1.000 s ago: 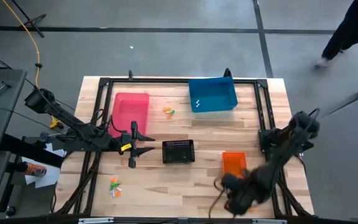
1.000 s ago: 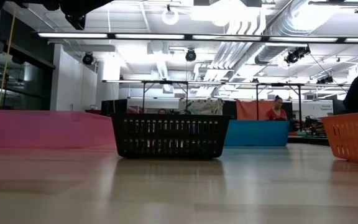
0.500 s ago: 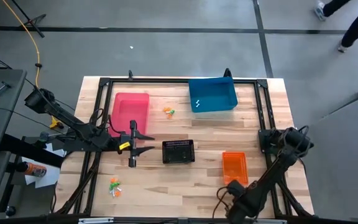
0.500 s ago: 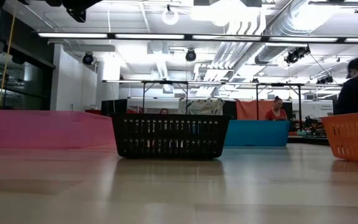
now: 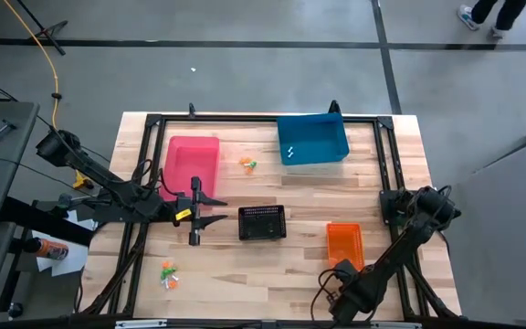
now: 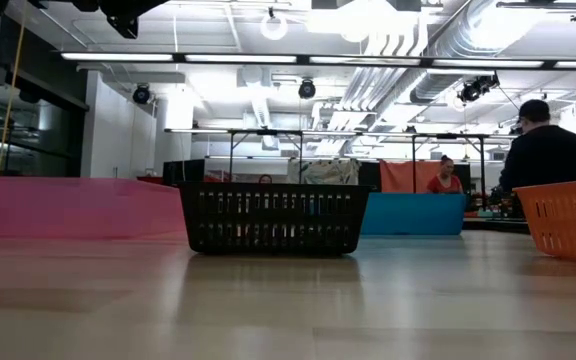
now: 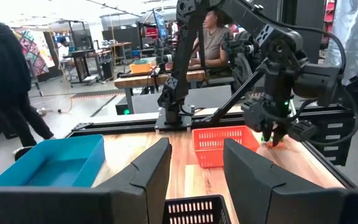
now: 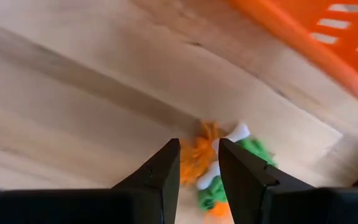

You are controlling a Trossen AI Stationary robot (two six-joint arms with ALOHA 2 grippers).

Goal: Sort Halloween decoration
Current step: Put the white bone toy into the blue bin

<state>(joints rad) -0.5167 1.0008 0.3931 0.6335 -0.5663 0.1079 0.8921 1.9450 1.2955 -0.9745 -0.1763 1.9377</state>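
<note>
Wood table [image 5: 245,265], trinkets [image 8: 219,165] under narrow-open right gripper [image 8: 199,163]; left gripper [image 7: 194,163] open

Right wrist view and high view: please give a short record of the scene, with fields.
right claw: open, above a trinket pile of orange, green and white, beside the orange bin
left claw: open, empty, near the black basket
other trinkets: a cluster between pink bin and blue bin; another cluster at the table's front left

Overhead looking down, low level view (sharing black basket [image 5: 262,222]), wrist close-ups
</note>
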